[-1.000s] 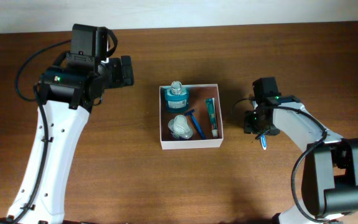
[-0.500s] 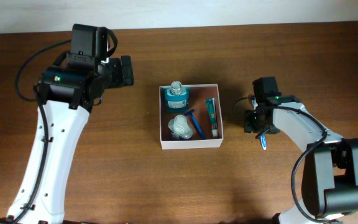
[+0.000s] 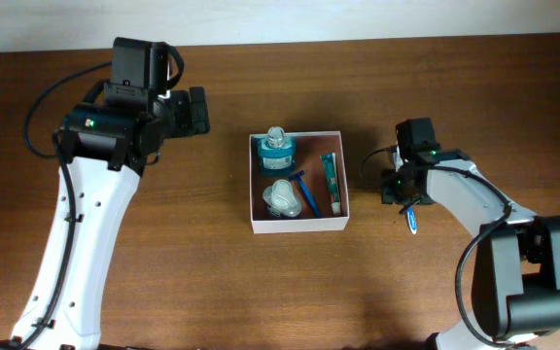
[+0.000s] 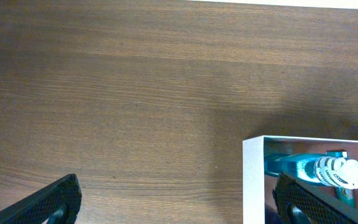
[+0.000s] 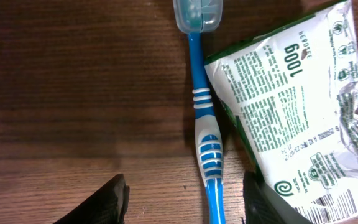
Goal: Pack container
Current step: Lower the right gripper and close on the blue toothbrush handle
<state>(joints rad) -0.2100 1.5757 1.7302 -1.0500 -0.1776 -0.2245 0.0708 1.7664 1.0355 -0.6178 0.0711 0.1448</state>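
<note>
Container [image 3: 299, 226] at middle of tabletop [image 3: 261, 292], teal bottle [image 3: 277, 148] inside. Left claw [image 4: 176, 202] wide apart near container's far left corner. Right claw [image 5: 185, 193] apart, straddling blue toothbrush [image 5: 204, 124] beside green-white sachet [image 5: 297, 118], toward right edge

A dark brown wooden table [image 3: 261, 292] filled the view. On it lay a blue toothbrush [image 5: 204, 124] with white grip ribs and a clear cap over its head, just beside a crinkled white-and-green packet [image 5: 297, 112] printed "100g".
</note>
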